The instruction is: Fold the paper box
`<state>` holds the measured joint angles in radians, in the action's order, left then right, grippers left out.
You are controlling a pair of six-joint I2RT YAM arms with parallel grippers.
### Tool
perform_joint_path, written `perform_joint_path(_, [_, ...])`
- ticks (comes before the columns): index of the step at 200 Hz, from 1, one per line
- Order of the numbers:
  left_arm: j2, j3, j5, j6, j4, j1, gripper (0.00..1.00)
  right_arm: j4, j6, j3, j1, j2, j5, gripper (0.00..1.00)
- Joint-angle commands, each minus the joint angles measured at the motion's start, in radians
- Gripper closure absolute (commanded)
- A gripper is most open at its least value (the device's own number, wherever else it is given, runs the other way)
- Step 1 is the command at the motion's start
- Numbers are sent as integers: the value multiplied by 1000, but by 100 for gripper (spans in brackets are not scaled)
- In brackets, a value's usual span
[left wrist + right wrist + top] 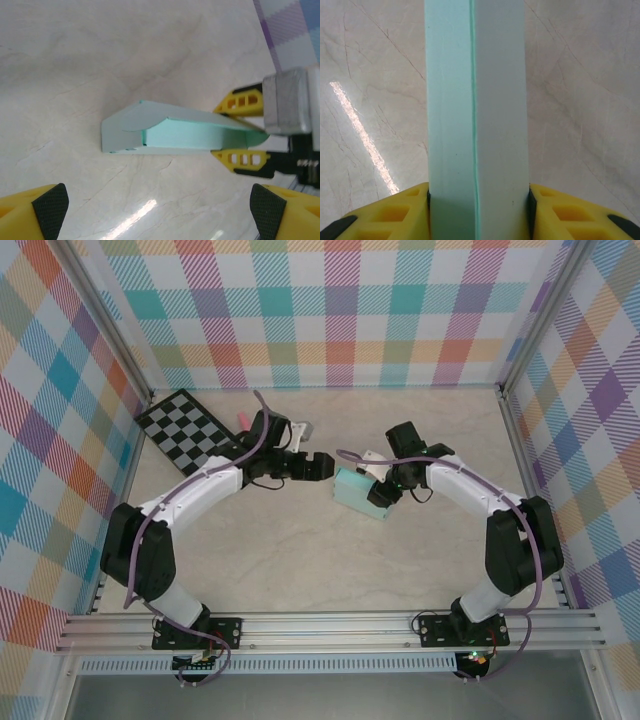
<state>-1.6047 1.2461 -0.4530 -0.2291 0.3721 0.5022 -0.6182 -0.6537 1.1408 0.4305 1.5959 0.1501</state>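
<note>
The pale mint-cyan thin-card paper box (pixel 165 131) is lying near the middle of the beige marbled tabletop (pixel 300 560) as a slim, partly closed wedge, with one curved flap lifting off its top face. Its long axis is running straight out from the right gripper (pixel 239 131) toward the left gripper (pixel 160 215) — that one's jaws are standing wide apart and empty. The right gripper's yellow fingers (pixel 395 215) are clamping the box's near end between them.

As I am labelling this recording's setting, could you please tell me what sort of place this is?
Probably a lab robot test cell: plaid-printed panels wall in a marble-look tabletop, with the left arm and right arm bolted to an aluminium rail.
</note>
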Motion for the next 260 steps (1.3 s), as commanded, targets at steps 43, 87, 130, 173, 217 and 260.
perform_joint_path(43, [-29, -176, -87, 303, -357, -58, 3, -31, -12, 10, -19, 24, 78, 56])
perform_joint_path(87, [-186, -41, -211, 265, -390, -57, 18, -49, -19, 26, -19, 51, 66, 56])
perform_joint_path(130, [-214, -73, -277, 267, -498, -45, 42, -61, -8, 36, -19, 58, 46, 57])
perform_joint_path(173, [-192, -100, -230, 257, -551, -43, 55, -71, -8, 37, -19, 52, 19, 57])
perform_joint_path(217, [-182, -99, -249, 364, -452, -38, 44, -57, 3, 30, -19, 49, 6, 60])
perform_joint_path(260, [-194, -172, -228, 340, -588, -37, 50, -55, -4, 21, -19, 32, 2, 60])
